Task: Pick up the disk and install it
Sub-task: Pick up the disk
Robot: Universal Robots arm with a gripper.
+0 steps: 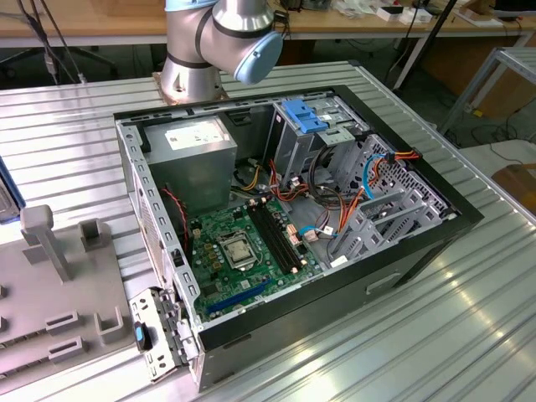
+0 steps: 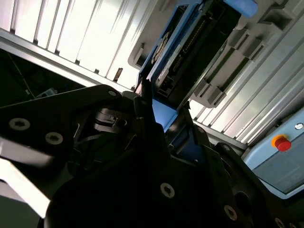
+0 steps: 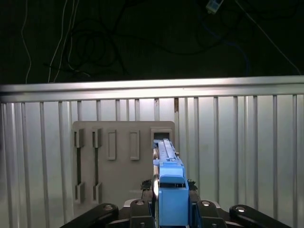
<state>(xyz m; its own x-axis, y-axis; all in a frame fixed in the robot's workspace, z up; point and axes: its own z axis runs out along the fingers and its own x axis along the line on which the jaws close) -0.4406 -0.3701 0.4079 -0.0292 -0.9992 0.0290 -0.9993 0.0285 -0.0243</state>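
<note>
A: Where is the disk (image 3: 167,166)?

B: In the first wrist view it stands on edge in the gripper (image 3: 169,186), its blue carrier end towards the camera, at the grey slotted holder plate (image 3: 118,161) on the ribbed table (image 3: 237,142). Whether it has left its slot is unclear.

A: And the jaws?

B: They pinch its two flat sides.

A: How will it handle?

B: Probably stiff and rather heavy for its size, with smooth metal faces that may slip, and it is sensitive to knocks. The plastic carrier likely flexes, so the hold belongs on the body.

A: The computer case (image 1: 335,293)?

B: It lies open in the exterior view
</note>
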